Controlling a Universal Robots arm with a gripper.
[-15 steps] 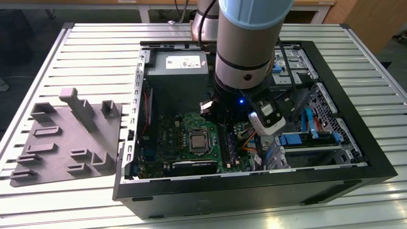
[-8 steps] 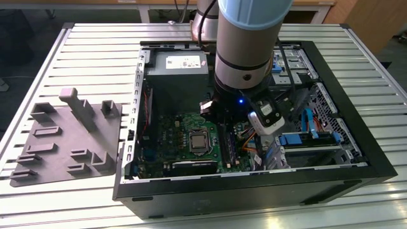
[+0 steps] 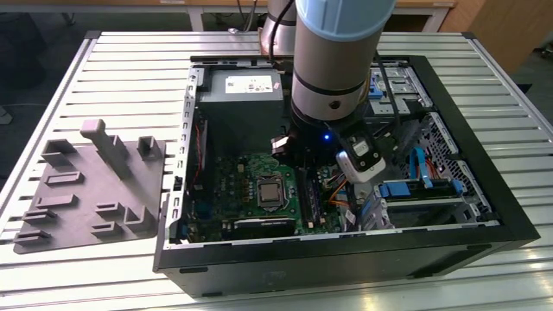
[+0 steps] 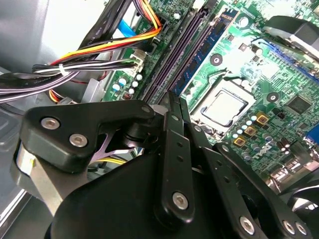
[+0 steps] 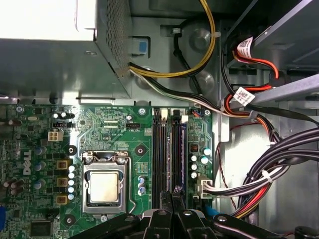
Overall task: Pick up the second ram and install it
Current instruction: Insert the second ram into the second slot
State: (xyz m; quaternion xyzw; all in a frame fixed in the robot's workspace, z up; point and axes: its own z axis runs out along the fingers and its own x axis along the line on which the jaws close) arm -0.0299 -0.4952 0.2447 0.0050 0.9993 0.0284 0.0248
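A ram (image 5: 182,149) with a bluish board stands seated in one of the long black sockets beside the processor, and it also shows in the second wrist view as a ram (image 4: 208,49). I cannot tell whether this stick is the second ram. My gripper (image 5: 174,192) is shut, its two thin black fingers pressed together with nothing between them. In the second wrist view the gripper (image 4: 175,102) hangs just over the near end of the sockets, close to the stick's end. Whether they touch I cannot tell. In the exterior view the arm's wrist (image 3: 333,97) reaches down into the open computer case (image 3: 509,227).
A grey moulded tray (image 3: 90,194) with upright posts lies on the slatted table at the exterior view's left, with no stick on it. Bundles of cables (image 5: 269,164) run beside the sockets. The power supply (image 3: 237,91) and drive bays (image 3: 415,188) crowd the case.
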